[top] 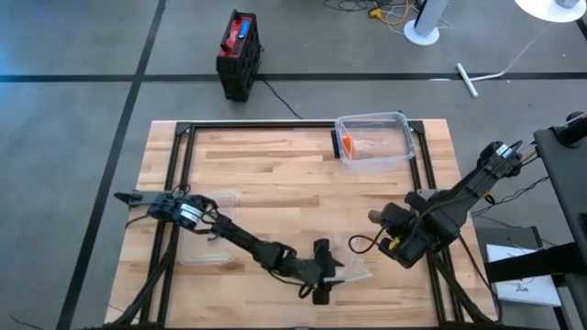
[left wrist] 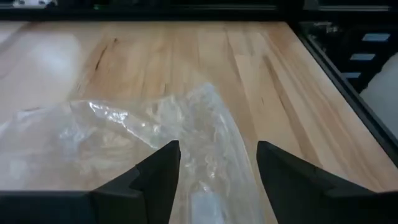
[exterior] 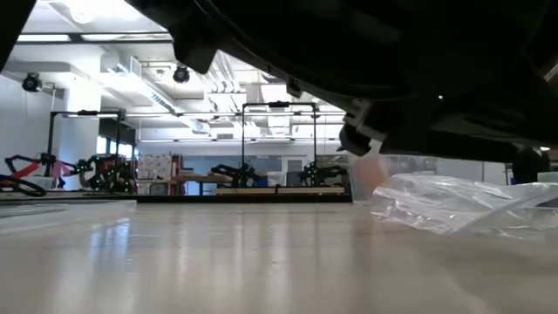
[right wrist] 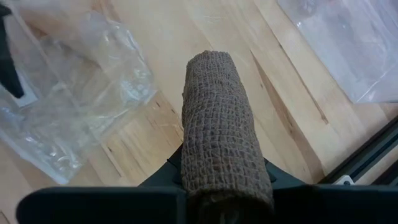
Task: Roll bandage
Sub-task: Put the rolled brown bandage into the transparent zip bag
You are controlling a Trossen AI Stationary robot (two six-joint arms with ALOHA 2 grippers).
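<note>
A rolled brown bandage sticks out of my right gripper, which is shut on it above the table's right half. A crumpled clear plastic bag lies flat on the wood near the front edge. My left gripper reaches low across the table to the bag. It is open, with one finger on each side of the bag's narrow end. My right gripper pinches the bandage roll's near end between its two fingers. The roll lies along the fingers and juts out past them. The fingers slant steeply down and the roll is lifted clear of the table. My left gripper: whether its fingers touch the bag, I cannot tell.
A clear plastic box with something orange inside stands at the back of the table. More clear plastic lies under the left arm near the left side. A black frame runs around the table's edges.
</note>
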